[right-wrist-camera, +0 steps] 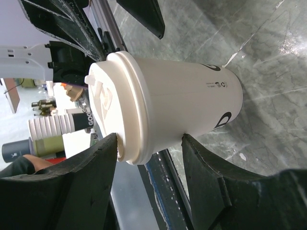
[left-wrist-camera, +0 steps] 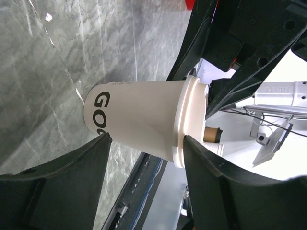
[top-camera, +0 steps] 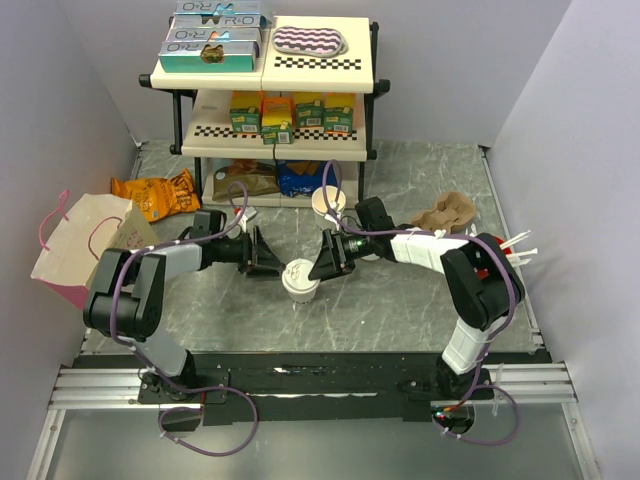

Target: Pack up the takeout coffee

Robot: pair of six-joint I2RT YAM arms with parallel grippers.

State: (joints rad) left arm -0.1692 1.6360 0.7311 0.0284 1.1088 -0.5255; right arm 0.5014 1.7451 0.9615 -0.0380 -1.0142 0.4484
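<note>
The takeout coffee [top-camera: 299, 279], a cream-white paper cup with a white plastic lid, stands upright on the grey marbled table [top-camera: 400, 300] between both grippers. My left gripper [top-camera: 270, 256] is open just left of it. In the left wrist view [left-wrist-camera: 147, 143] the cup [left-wrist-camera: 139, 120] sits just past the fingertips, one by its base, one by the lid rim. My right gripper [top-camera: 326, 258] is open just right of the cup. In the right wrist view [right-wrist-camera: 149, 143] the cup [right-wrist-camera: 172, 105] lies right at the spread fingertips, one against the lid, one against the body.
A cream and pink paper bag [top-camera: 85, 245] lies at the left. A stack of lidless cups [top-camera: 329, 203] stands behind the cup. A shelf rack [top-camera: 270, 110] with boxes is at the back. A crumpled brown bag [top-camera: 447, 212] and a red cup with straws [top-camera: 503, 255] are at the right.
</note>
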